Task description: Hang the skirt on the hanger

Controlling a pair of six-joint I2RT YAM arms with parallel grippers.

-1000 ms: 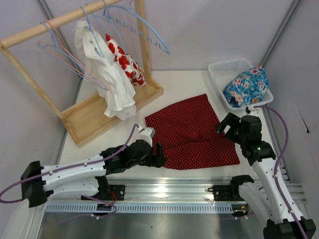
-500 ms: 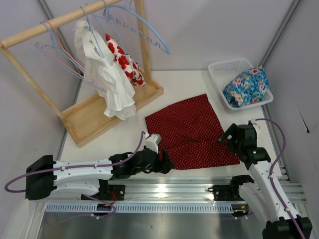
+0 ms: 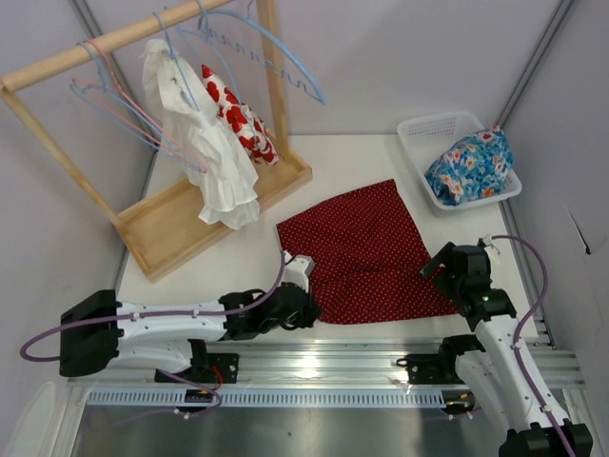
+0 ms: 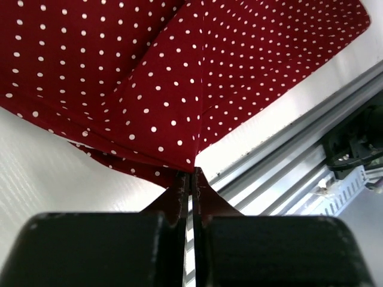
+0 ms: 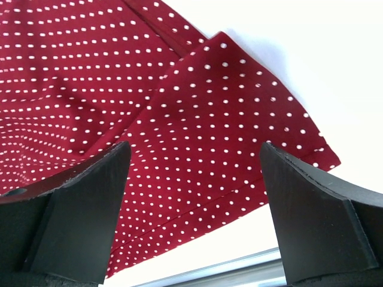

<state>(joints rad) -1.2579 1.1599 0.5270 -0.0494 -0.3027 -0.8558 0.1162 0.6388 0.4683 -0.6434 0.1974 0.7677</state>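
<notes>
1. Dark red, white-dotted fabric skirt (image 3: 366,252) lies flat on the white table (image 3: 362,162), between the two arms and well apart from the wooden rack (image 3: 124,38). The thin pale-blue wire hanger (image 3: 133,126) hangs on the rack's rail, untouched.
2. Left gripper (image 4: 192,173): jaws together, with the skirt's near-left corner pinched between the tips. The cloth rises in a small tent toward them. Judgement: gripping a corner lets the hem be lifted without bunching the middle.
3. Right gripper (image 5: 194,149): jaws wide apart, straddling the near-right corner from above. The wrist view does not show whether the pads touch the cloth. Judgement: it is set to take the opposite corner, so the skirt can be raised as a spread sheet and carried to the hanger.
4. Against one second earlier, the left jaws stood open beside the near-left edge and are now clamped on it. The right gripper sat farther up the skirt's right edge and has moved nearer the corner, still open. The skirt's outline on the table is essentially unchanged.
</notes>
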